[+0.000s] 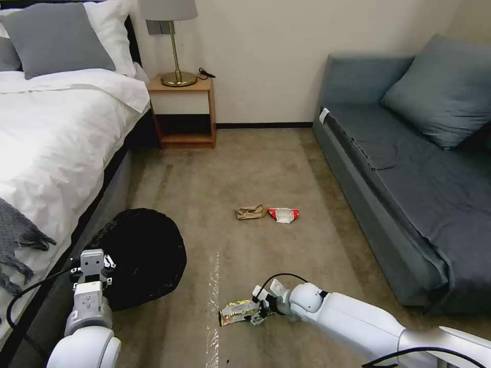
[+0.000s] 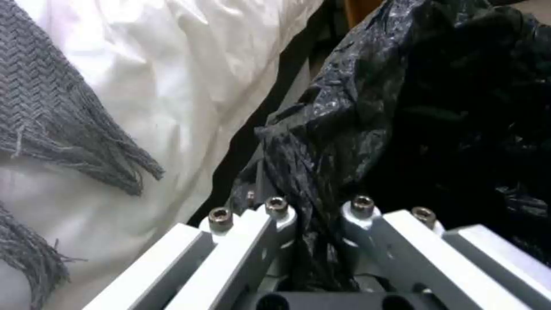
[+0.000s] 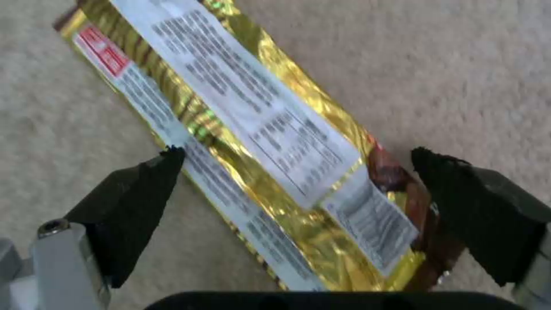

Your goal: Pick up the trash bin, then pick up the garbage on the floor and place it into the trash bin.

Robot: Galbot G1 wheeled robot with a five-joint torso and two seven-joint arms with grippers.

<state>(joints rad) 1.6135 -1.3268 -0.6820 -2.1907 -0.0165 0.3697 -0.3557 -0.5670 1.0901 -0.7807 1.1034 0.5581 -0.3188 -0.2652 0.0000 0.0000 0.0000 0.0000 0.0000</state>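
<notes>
Right claw (image 3: 298, 189) spread astride crinkly gold foil wrapper (image 3: 247, 142); left claw (image 2: 318, 215) pinching glossy black bin bag (image 2: 367, 107).

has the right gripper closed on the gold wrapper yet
No: in the right wrist view the right gripper is open, its black pads standing either side of the gold wrapper on the carpet.

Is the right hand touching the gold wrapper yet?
Cannot tell. In the right wrist view the right hand straddles the wrapper, fingers open at its edges, but contact isn't plain.
</notes>
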